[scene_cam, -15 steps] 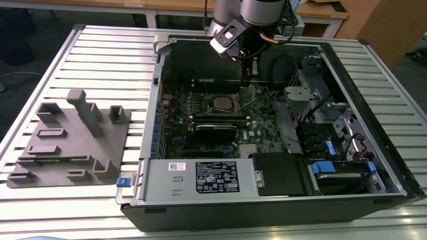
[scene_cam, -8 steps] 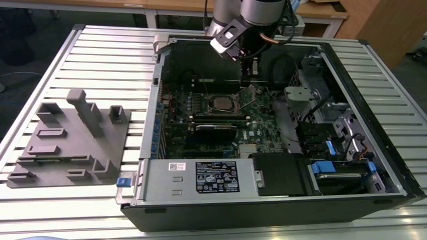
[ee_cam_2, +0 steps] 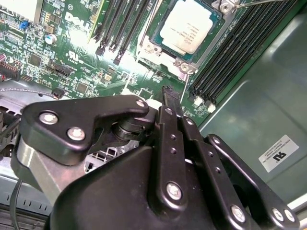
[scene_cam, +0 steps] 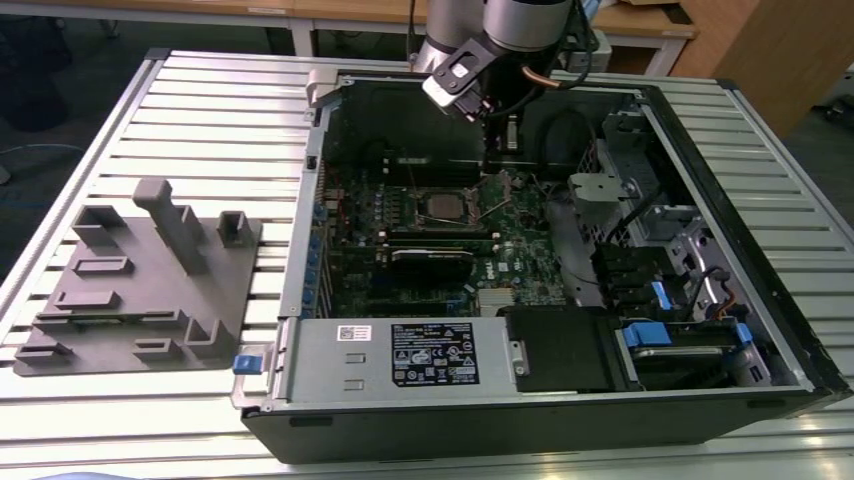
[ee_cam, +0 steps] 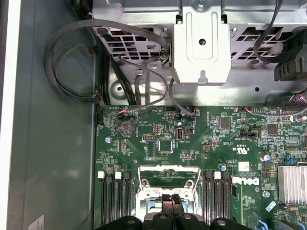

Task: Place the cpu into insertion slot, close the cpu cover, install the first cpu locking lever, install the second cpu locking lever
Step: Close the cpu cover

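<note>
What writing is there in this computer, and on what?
White sticker on the grey power-supply box: fine print, too small to read.
Grey metal cpu: faint engraving, illegible.
Green circuit board: white logo plus tiny unreadable codes.
White sticker on the grey case wall: small sideways mark.

The cpu (ee_cam_2: 191, 26) looks silvery grey against a green circuit board (ee_cam_2: 62, 43).

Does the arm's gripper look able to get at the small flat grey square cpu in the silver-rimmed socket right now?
Likely yes: the gripper hangs over the green board close to the cpu, shut and empty, with nothing lying between them.
</note>
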### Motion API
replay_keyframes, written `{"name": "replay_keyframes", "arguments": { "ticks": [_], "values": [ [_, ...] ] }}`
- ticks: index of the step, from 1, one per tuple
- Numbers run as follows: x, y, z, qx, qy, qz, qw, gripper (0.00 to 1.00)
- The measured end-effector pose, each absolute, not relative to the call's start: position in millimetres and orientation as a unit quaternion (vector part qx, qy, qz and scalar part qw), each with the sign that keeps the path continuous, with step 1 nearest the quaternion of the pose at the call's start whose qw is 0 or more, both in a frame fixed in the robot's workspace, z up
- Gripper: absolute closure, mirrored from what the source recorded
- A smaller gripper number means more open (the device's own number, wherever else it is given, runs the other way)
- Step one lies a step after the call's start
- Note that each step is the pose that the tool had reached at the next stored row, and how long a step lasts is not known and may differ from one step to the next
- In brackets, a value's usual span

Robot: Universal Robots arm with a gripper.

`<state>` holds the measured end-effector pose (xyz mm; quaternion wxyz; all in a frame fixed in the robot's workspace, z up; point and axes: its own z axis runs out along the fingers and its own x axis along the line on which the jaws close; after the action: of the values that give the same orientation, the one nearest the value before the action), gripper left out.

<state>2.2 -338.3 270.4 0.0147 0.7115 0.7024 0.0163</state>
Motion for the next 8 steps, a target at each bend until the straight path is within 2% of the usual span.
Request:
{"name": "replay_keyframes", "arguments": {
  "ticks": [8],
  "values": [
    [7.8, -338.3, 270.4, 0.711, 0.702, 0.016, 0.015, 0.89]
  ]
}}
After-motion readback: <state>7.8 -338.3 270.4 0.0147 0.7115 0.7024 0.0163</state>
